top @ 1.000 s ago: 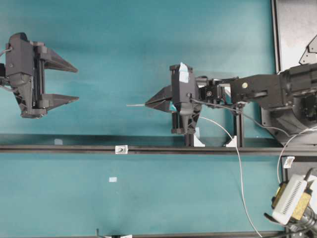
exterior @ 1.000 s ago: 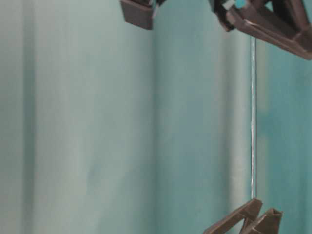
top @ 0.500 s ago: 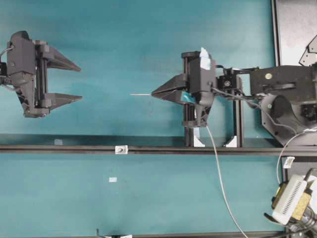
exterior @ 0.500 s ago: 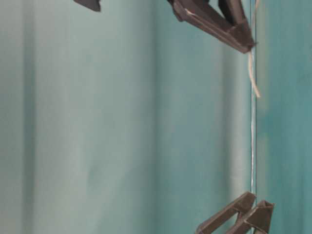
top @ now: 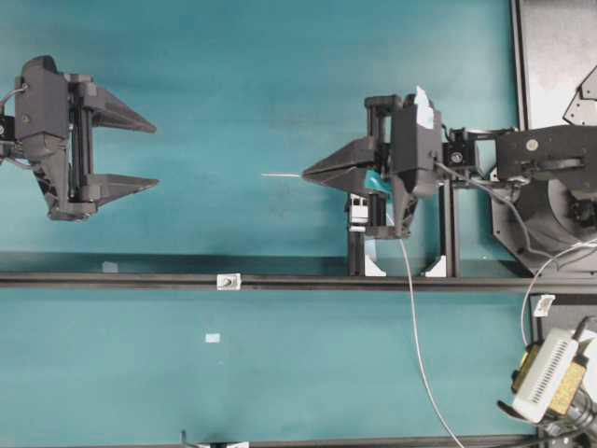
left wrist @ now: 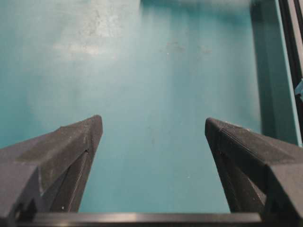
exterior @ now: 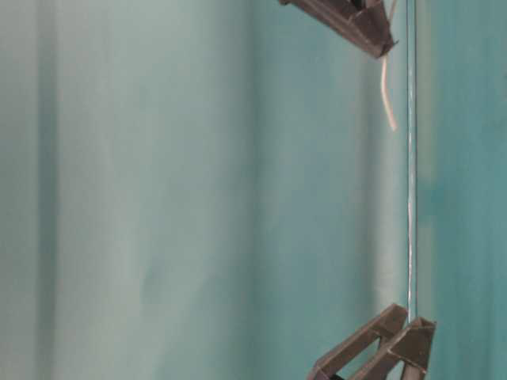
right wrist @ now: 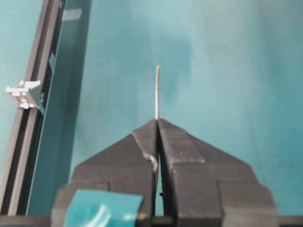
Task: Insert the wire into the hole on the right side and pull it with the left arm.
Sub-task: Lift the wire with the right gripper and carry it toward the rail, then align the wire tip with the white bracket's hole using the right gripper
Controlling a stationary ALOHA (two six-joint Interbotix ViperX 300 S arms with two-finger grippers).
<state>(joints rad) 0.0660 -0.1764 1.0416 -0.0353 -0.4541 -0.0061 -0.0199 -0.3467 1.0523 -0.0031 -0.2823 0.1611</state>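
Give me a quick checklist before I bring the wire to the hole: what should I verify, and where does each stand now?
1. Right gripper shut on the wire: ok.
2. Stiff tip sticks out straight past the fingertips: ok.
3. Tip lined up with the small metal block on the rail: not ok; the tip hangs over the bare table, apart from the rail.
4. Hole visible in the block: cannot tell, too small.
5. Left gripper open and ready to pull: ok.
6. Trailing wire free of snags behind the right gripper: cannot tell; it runs down across the rail and off the frame.
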